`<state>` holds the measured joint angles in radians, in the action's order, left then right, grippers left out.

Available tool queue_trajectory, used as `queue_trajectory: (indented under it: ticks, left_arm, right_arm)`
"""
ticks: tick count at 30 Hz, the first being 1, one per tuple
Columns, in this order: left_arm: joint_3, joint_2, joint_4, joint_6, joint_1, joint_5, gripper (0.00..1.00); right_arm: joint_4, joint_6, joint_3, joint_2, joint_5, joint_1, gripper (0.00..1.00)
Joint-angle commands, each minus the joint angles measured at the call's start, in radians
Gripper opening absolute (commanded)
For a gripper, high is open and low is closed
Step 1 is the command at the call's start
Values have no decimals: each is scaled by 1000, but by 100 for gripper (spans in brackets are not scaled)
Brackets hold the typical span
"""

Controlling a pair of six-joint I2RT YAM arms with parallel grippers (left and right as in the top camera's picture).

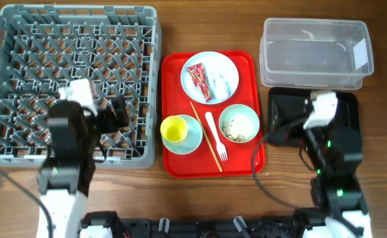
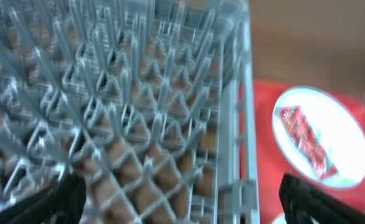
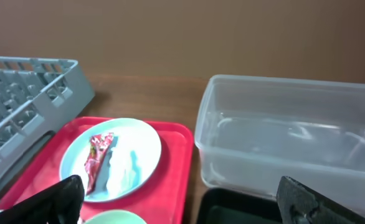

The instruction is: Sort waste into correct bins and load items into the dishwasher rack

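My left jaws hang spread and empty over the dishwasher rack, my right jaws likewise above the black tray, poised because the red wrapper lies unsorted on the plate.

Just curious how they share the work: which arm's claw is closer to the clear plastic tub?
Right. The right gripper hovers over the black tray beside the clear tub; the left gripper is over the grey rack.

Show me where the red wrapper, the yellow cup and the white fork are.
red wrapper [image 1: 199, 82], overhead view, middle of its printed face
yellow cup [image 1: 174, 129], overhead view, inside its mouth
white fork [image 1: 215, 135], overhead view, middle of its handle
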<state>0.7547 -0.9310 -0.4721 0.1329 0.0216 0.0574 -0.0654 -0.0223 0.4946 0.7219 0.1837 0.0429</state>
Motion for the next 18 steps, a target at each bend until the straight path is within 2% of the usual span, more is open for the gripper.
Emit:
queue_trajectory:
  ticks: [1,5,8,15,18]
  left_arm:
    - [131,-99,-103,2,0,-2,100]
    - [147,-101,-126,2,0,14,100]
    - [147,-78,-125,3,0,51,100]
    - [147,-63,-134,3,0,50,100]
    - [147,-63,-139,2,0,50,100]
  right_arm:
    - [-76,-5,168,152,94,-1,100]
    - [-335,5,409,325,132,-1,100]
    - [-478,76,547,402,132,-1,100]
    - [-467,-112,568,404,192,-1,100]
    - [-428,-138,568,404,190,0,100]
